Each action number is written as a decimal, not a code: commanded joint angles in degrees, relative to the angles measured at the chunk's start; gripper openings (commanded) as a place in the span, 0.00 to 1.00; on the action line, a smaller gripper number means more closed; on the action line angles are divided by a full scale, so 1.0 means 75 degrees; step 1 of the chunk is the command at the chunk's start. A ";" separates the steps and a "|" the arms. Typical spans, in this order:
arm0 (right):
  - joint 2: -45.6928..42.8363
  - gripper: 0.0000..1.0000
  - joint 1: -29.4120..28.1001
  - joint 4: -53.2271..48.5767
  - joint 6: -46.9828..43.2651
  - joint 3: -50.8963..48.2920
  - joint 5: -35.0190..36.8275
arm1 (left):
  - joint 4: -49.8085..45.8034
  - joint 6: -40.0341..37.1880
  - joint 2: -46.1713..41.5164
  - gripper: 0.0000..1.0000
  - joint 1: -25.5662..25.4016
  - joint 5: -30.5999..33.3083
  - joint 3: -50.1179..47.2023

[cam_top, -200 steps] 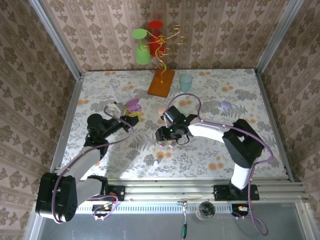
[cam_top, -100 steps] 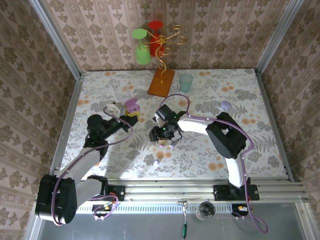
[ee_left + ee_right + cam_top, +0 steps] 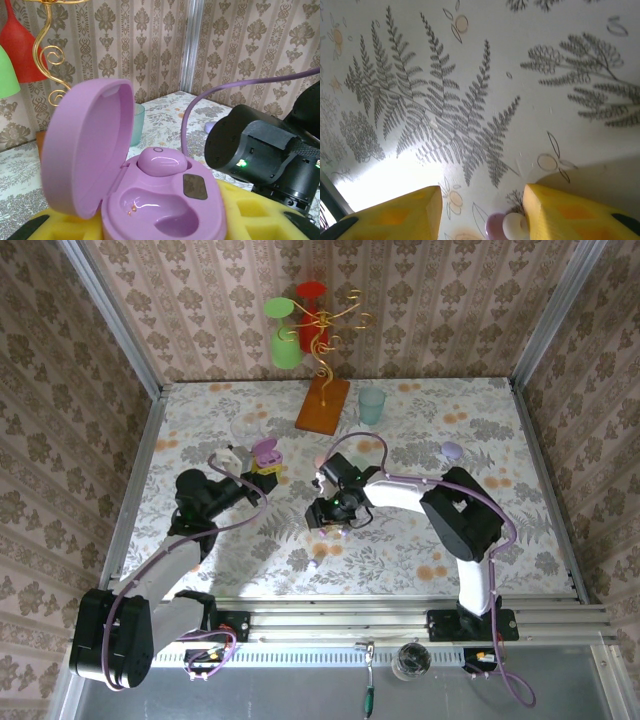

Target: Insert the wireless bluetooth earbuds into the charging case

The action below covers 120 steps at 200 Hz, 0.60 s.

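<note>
My right pincer (image 3: 482, 195) hangs half-open and holds nothing, the earbud (image 3: 506, 226) lying down between its yellow fingers (image 3: 410, 210), hard by the right one, long axis across the gap, while my left pincer (image 3: 258, 466), farther off, is clenched on the open charging case (image 3: 165, 210).

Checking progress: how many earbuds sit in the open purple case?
1: an earbud in the far slot of the case; the near slot is empty.

Purple charging case (image 3: 87, 150): one. Teal cup (image 3: 371, 405): one. Hanging glass (image 3: 287, 346): two. Gold stand (image 3: 322, 368): one.
</note>
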State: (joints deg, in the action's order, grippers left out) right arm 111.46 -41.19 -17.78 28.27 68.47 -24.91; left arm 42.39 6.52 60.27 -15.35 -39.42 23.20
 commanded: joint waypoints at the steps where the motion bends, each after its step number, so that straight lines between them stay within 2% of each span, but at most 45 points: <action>1: -0.0276 0.48 -0.0055 -0.0258 0.0027 -0.0293 -0.0200 | 0.0084 -0.0054 0.0029 0.33 -0.0041 -0.0175 0.0018; 85: -0.0801 0.47 -0.0303 -0.0331 -0.0067 -0.0656 -0.0429 | 0.0157 -0.0049 0.0270 0.33 -0.0048 -0.0193 0.0047; 120: -0.1129 0.47 -0.0306 -0.0524 -0.0254 -0.0581 0.0085 | 0.0173 -0.0025 0.0319 0.33 -0.0046 -0.0239 0.0094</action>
State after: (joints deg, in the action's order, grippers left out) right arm 106.28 -43.18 -18.94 28.21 64.10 -26.11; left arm 42.24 6.48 62.52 -15.35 -39.83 23.20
